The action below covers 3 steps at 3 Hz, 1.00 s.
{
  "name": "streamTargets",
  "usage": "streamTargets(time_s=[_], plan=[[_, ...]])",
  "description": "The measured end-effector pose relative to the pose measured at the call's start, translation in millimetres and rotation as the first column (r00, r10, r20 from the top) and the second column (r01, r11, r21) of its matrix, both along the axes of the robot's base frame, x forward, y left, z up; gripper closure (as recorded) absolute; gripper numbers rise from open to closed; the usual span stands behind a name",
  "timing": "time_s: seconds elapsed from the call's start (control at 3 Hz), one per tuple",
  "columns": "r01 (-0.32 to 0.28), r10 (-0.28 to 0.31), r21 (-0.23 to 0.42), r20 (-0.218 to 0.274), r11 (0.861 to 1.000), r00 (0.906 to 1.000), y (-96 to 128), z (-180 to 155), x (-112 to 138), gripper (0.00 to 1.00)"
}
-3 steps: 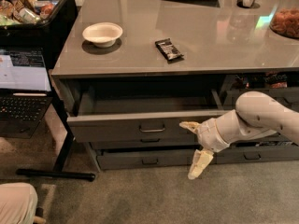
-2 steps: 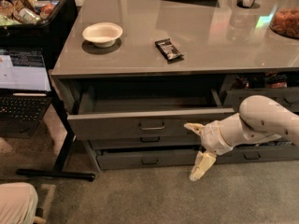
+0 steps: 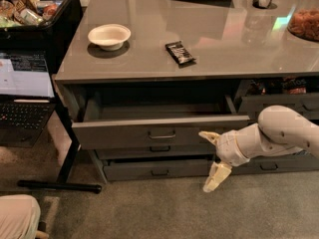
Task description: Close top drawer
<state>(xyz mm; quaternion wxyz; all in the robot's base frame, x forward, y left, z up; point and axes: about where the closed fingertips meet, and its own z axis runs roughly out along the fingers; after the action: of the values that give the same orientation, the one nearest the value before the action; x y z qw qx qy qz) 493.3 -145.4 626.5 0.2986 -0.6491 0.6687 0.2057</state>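
Barely any change from a moment ago: the top drawer stays pulled well out from under the table, its grey front hanging near of the two drawers below, its bar pull untouched. The arm has drifted only a touch to the right, and the gripper holds its spot at the right end of that drawer front, fingers spread wide with nothing between them. The upper finger sits just beside the front's lower right corner; whether it touches, I can't tell. The lower finger points down toward the carpet.

The arm runs off the right edge, and it covers part of the narrower drawers of the right-hand column. The open drawer's inside is dark and shows nothing I can make out.

On the table: a white bowl at the left, a dark wrapped bar near the middle. Off to the left, a laptop glows below a black bin of packets.
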Motion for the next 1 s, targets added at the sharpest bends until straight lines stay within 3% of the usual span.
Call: streamTargets(time_s=[0.33,1.0], plan=[[0.010,-0.010,0.001,0.027,1.000,0.9996,-1,-3,23,0.00],[0.035,-0.035,0.008,0.082,0.999,0.9960,6,5,87,0.42]])
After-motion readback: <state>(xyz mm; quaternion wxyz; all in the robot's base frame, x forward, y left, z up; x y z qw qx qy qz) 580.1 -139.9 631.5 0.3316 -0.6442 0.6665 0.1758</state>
